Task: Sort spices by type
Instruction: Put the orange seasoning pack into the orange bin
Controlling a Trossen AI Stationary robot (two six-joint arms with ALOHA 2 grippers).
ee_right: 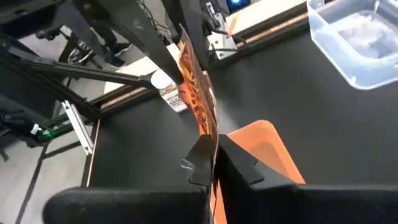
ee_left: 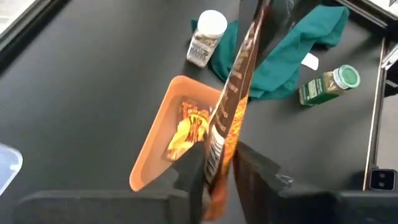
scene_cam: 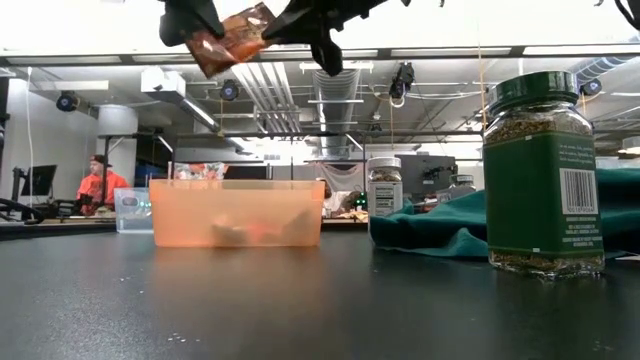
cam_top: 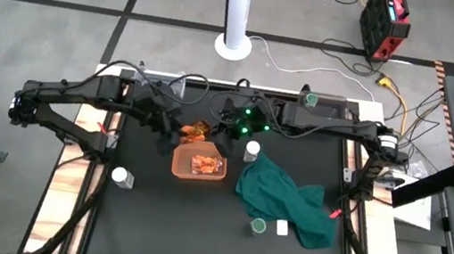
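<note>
Both arms are up over the orange bin (cam_top: 198, 166) right now. The left pincer (ee_left: 214, 165) is pinching one brown foil packet (scene_cam: 232, 36) and the right pincer (ee_right: 214, 158) is clamped on that same packet from the other side, so it hangs in the air above the bin. One more packet sits inside the bin. A white-capped jar (cam_top: 251, 151) stands just beside the bin by the green cloth (cam_top: 288, 199), and a green-capped jar (scene_cam: 543, 172) sits at the cloth's front edge.
</note>
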